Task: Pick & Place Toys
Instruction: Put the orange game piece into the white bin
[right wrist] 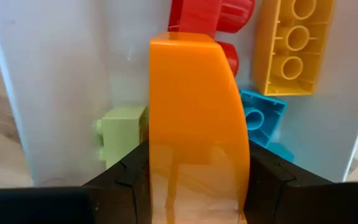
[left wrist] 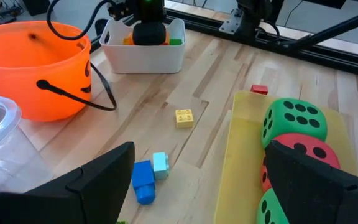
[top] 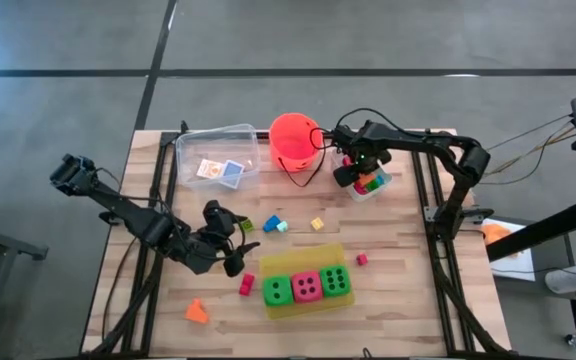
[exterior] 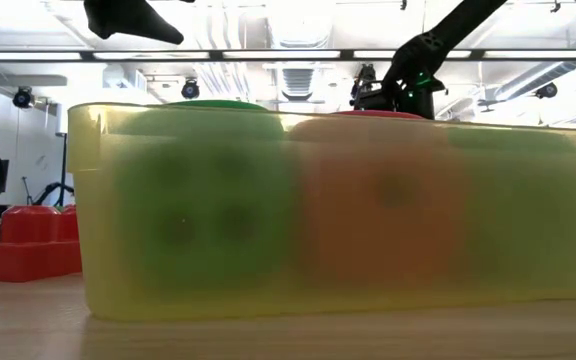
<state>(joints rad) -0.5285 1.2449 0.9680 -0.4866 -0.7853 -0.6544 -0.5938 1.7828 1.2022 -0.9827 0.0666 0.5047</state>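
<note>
Now right pincer (right wrist: 197, 180) clamps orange brick (right wrist: 194, 118), long axis running out beyond fingertips, left pincer (top: 230, 243) wide

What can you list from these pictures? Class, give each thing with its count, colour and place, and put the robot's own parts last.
Foam dice: three, green, pink, green, in a row in the yellow tray.
Yellow tray: one, near the table's front middle.
Orange bucket: one, at the back middle.
Clear tub: one, left of the bucket, holding two small cards.
White bin: one, right of the bucket, holding coloured bricks.
Loose bricks: a red one, blue one and yellow one mid-table; an orange shape front left.
Left gripper: open, left of the tray.
Right gripper: shut on an orange piece, over the white bin.
</note>
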